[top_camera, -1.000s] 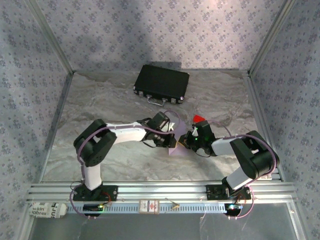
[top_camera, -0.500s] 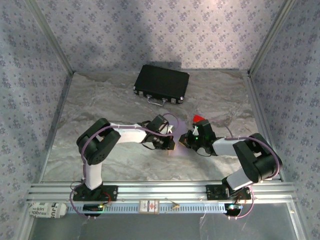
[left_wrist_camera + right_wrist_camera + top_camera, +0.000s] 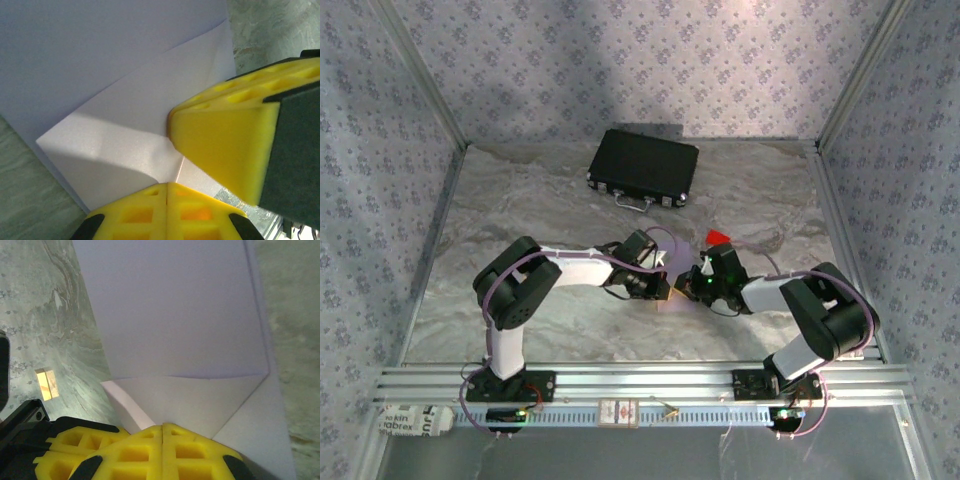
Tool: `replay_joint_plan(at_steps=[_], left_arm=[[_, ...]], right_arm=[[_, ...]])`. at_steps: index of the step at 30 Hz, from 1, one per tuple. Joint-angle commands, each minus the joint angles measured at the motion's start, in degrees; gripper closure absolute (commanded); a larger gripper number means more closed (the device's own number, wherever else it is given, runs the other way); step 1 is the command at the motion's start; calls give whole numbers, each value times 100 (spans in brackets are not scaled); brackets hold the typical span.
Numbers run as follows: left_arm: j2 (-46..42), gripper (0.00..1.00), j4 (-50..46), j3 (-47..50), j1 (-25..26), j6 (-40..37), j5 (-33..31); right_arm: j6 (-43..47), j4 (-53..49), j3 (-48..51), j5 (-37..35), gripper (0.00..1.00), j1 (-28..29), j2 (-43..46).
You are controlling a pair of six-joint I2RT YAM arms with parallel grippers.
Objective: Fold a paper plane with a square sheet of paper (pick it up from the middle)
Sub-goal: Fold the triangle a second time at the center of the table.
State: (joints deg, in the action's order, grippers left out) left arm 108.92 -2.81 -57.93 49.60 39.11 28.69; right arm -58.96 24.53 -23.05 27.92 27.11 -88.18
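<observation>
The square sheet of paper (image 3: 125, 95), pale lilac, lies flat on the marble table with folded flaps and diagonal creases across it (image 3: 175, 315). In the top view only a sliver of the paper (image 3: 672, 298) shows between the two wrists. My left gripper (image 3: 167, 184) is shut, its yellow tips resting on the paper at the end of a crease. My right gripper (image 3: 162, 426) is shut too, tips down on a folded flap. The two grippers meet nearly tip to tip over the sheet (image 3: 678, 285). The right one's fingers (image 3: 225, 145) loom at the right of the left wrist view.
A black case (image 3: 643, 166) lies at the back of the table. A small red block (image 3: 718, 238) sits just behind the right wrist. Patterned walls and metal rails close in the table (image 3: 520, 210) on three sides.
The left gripper has moved a little down, closer to the table.
</observation>
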Motion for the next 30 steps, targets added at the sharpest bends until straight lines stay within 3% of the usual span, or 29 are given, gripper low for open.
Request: replay_joint_plan(at_steps=[1, 17, 24, 30], left_arm=[[138, 94, -541, 289, -9, 15, -230], [94, 95, -352, 549, -23, 90, -223], [33, 95, -334, 537, -21, 95, -208], [32, 94, -324, 472, -17, 95, -173]], right_arm=[[94, -200, 104, -189, 100, -268, -84], [332, -164, 24, 142, 100, -1198, 50], [451, -479, -99, 122, 98, -894, 736], [452, -348, -176, 141, 99, -594, 297]])
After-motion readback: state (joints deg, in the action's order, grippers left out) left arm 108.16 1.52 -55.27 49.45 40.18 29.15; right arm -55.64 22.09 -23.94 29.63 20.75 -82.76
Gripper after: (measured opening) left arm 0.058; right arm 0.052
